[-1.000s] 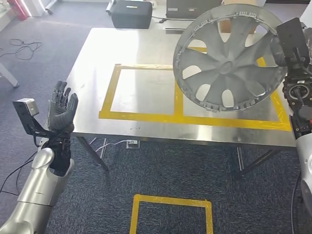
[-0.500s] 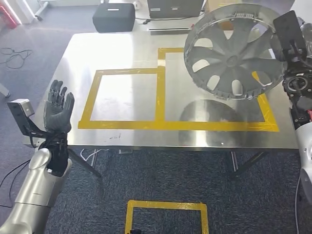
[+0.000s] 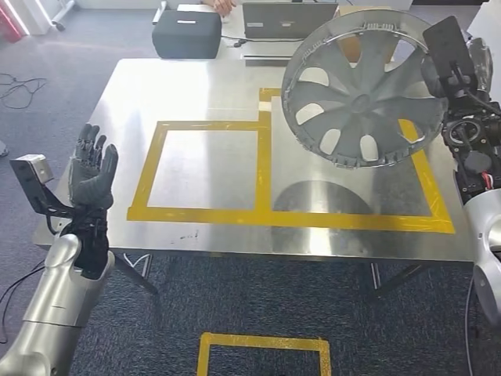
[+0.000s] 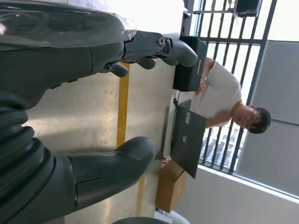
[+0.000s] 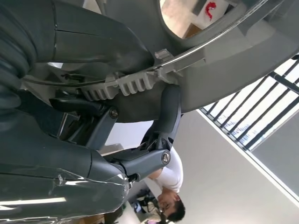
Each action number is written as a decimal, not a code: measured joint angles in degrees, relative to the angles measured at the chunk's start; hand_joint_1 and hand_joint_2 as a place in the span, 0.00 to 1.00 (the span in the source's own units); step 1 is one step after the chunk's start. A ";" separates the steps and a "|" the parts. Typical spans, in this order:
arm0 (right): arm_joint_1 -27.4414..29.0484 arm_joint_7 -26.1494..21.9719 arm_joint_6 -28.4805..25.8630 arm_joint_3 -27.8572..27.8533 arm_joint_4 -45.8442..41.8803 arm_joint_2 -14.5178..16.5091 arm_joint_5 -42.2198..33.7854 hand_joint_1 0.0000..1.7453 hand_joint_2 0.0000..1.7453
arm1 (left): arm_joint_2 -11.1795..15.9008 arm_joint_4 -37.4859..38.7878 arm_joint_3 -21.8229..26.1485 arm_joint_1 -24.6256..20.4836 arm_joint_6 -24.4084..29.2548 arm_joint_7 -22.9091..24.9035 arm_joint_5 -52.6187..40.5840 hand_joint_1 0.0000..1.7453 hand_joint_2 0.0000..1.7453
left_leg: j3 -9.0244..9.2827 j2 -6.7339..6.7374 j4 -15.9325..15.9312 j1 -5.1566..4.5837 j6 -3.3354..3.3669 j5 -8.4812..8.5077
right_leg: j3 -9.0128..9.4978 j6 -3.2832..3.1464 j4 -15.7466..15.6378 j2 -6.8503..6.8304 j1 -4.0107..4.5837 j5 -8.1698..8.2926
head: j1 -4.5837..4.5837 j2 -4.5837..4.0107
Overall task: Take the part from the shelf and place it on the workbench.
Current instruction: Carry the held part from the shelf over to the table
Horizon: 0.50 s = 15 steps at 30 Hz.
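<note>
A grey spoked wheel cover (image 3: 362,88) hangs tilted in the air above the right yellow-taped square of the steel workbench (image 3: 207,94). My right hand (image 3: 440,78) grips its right rim; in the right wrist view the thumb and fingers (image 5: 166,116) clamp the ribbed edge of the cover (image 5: 141,81). The cover's shadow falls on the bench below it. My left hand (image 3: 91,176) is raised at the bench's near left corner, fingers spread and holding nothing. The left wrist view shows the same hand's thumb (image 4: 116,163) and fingers apart over the bench.
Yellow tape (image 3: 263,168) marks two squares on the bench. A black case (image 3: 186,33) and a laptop (image 3: 283,19) sit beyond its far edge, where a person (image 4: 225,95) sits. Another yellow square (image 3: 263,352) marks the carpet in front of me.
The whole view has shifted as I moved toward the bench. The wheel cover, held by my right hand, now hangs a little lower and further left over the right square.
</note>
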 joint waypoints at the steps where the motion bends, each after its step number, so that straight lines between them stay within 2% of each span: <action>1: -0.15 0.14 0.07 0.03 0.13 0.00 0.21 1.00 1.00 | -0.03 0.08 0.00 0.00 -0.03 -0.01 0.01 0.00 1.00 | 0.24 -0.09 0.26 0.26 -0.37 -0.43 | -0.12 0.58 -1.73 -0.05 -0.32 2.22 | 0.28 -0.01; 3: -0.67 0.50 0.28 0.09 0.36 -0.02 0.46 1.00 1.00 | -0.10 0.13 0.00 -0.17 -0.05 -0.09 0.01 0.00 1.00 | 0.51 -0.20 1.16 0.75 -1.22 -1.44 | 1.38 1.73 -9.50 -0.22 -0.88 8.30 | 0.83 -0.01; 4: -0.94 0.72 0.48 0.12 0.56 -0.04 0.43 1.00 1.00 | -0.13 0.15 0.00 -0.27 -0.06 -0.17 0.01 0.00 1.00 | 0.44 -0.23 1.77 0.92 -1.65 -1.90 | 2.18 2.01 -13.08 -0.30 -0.84 9.78 | 1.17 -0.01; 5: -1.13 0.95 0.67 0.14 0.76 -0.05 0.35 1.00 1.00 | -0.13 0.19 0.00 -0.36 -0.06 -0.30 0.02 0.00 1.00 | 0.12 -0.27 2.60 0.94 -2.07 -2.33 | 2.91 1.74 -15.12 -0.35 -0.74 10.29 | 1.49 0.00; 6: -1.25 1.16 0.81 0.16 0.95 -0.05 0.31 1.00 1.00 | -0.13 0.27 0.00 -0.42 -0.05 -0.44 0.02 0.00 1.00 | -0.24 -0.31 3.35 0.86 -2.44 -2.73 | 3.11 1.24 -15.47 -0.36 -0.51 9.58 | 1.60 0.00; 7: -1.42 1.39 0.93 0.17 1.08 -0.06 0.38 1.00 1.00 | -0.16 0.34 0.00 -0.52 -0.04 -0.60 0.03 0.00 1.00 | -0.61 -0.35 3.97 0.74 -2.83 -3.16 | 3.28 0.49 -15.46 -0.37 -0.38 9.02 | 1.70 0.00; 8: -1.61 1.56 0.94 0.20 1.13 -0.06 0.57 1.00 1.00 | -0.19 0.39 0.00 -0.64 -0.02 -0.78 0.02 0.00 1.00 | -0.89 -0.36 4.49 0.64 -3.21 -3.68 | 3.51 -0.20 -15.08 -0.35 -0.54 8.94 | 1.66 -0.01; 10: -2.05 1.74 0.98 0.23 1.20 -0.05 1.14 1.00 1.00 | -0.28 0.46 0.00 -1.00 0.10 -1.19 -0.04 0.00 1.00 | -1.90 -0.18 6.76 0.68 -4.01 -5.08 | 3.71 -0.85 -14.84 -0.18 -0.84 8.62 | 1.12 0.00; 11: -2.05 1.79 1.02 0.24 1.30 -0.03 1.42 1.00 1.00 | -0.30 0.51 0.00 -1.08 0.22 -1.39 -0.09 0.00 1.00 | -3.19 -0.06 9.59 0.79 -4.38 -6.29 | 4.10 -1.05 -15.01 -0.12 -0.99 8.50 | 0.70 -0.01; 13: -1.37 2.02 1.16 0.25 1.74 -0.03 1.76 1.00 1.00 | -0.33 0.75 0.00 -0.63 0.57 -1.69 -0.14 0.00 1.00 | -7.21 0.09 17.50 0.95 -4.90 -9.16 | 4.88 -1.46 -15.27 -0.06 -0.93 8.10 | -0.07 -0.01; 14: -0.96 2.18 1.26 0.24 2.01 -0.03 1.88 1.00 1.00 | -0.33 0.92 0.00 -0.19 0.72 -1.78 -0.14 0.00 1.00 | -9.09 0.10 20.59 0.98 -4.94 -9.91 | 5.30 -1.65 -15.36 0.02 -0.86 7.82 | -0.30 -0.01; 15: -0.70 2.39 1.39 0.23 2.23 -0.02 2.04 1.00 1.00 | -0.33 1.10 0.00 0.20 0.81 -1.86 -0.13 0.00 1.00 | -10.30 0.11 21.85 0.94 -4.74 -9.58 | 5.68 -1.77 -15.40 0.15 -0.78 7.55 | -0.54 0.00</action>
